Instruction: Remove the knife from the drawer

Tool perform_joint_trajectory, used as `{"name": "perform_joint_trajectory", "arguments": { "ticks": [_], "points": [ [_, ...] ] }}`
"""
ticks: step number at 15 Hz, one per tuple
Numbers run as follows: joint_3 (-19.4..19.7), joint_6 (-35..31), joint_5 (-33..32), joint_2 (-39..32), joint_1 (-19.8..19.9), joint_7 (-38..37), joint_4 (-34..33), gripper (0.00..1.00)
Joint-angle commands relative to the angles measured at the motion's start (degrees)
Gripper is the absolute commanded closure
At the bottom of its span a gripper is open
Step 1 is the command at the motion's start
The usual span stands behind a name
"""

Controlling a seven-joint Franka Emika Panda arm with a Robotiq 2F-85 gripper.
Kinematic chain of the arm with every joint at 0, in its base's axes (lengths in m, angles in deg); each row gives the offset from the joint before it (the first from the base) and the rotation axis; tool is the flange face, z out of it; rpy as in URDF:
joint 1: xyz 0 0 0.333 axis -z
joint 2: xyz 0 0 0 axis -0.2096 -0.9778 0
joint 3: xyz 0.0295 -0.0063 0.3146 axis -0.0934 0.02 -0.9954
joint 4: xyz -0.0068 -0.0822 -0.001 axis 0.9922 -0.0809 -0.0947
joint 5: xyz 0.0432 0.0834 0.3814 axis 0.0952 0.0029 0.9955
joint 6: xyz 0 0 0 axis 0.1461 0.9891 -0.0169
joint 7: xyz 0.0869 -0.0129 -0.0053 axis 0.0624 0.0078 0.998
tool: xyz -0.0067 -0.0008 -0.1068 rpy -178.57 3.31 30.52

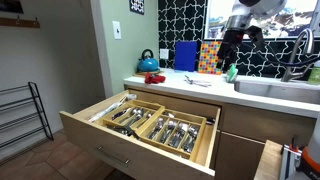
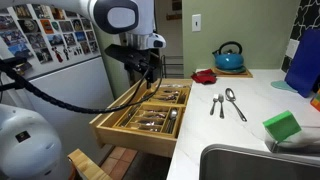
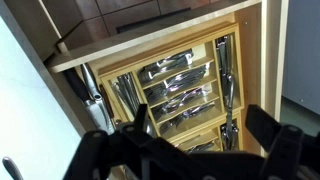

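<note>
Wrist view looks straight down: the gripper (image 3: 185,150) hangs empty, jaws spread wide, above the open light-wood drawer (image 3: 150,45). What looks like the dark-handled knife (image 3: 92,100) lies in the long outer compartment, off to one side of the gripper, its length running along the wooden dividers. Shiny steel cutlery fills the middle slots.

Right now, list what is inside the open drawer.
The drawer holds wooden dividers with metal cutlery lying in the compartments. Spoons and knives are among the pieces. In the wrist view the gripper covers the lower compartments.
</note>
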Motion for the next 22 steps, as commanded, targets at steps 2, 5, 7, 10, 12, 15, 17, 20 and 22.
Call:
{"name": "perform_joint_trajectory", "arguments": {
  "ticks": [2, 5, 7, 10, 12, 15, 17, 20, 22],
  "points": [
    [-1.21, 0.23, 0.85, -0.36, 1.54, 0.8, -0.16, 0.0],
    [-1.21, 0.23, 0.85, -0.36, 1.54, 0.8, -0.16, 0.0],
    [-1.21, 0.23, 0.85, -0.36, 1.54, 0.8, -0.16, 0.0],
    [-5.65, -0.93, 0.67, -1.67, -0.55, -0.69, 0.66, 0.0],
    [-10.2, -1.21, 0.31, -2.29, -1.87, -2.95, 2.04, 0.0],
    [-16.5, -2.72, 1.07, -5.54, -3.88, -8.78, 3.36, 0.0],
    [-19.08, -3.87, 3.31, -8.77, -5.68, -12.16, 3.29, 0.0],
    [-22.68, -11.72, 8.34, -14.14, -7.85, -17.98, 3.16, 0.0],
    [-24.92, -18.95, 10.01, -18.27, -8.89, -21.25, 2.73, 0.0]
  ]
}}
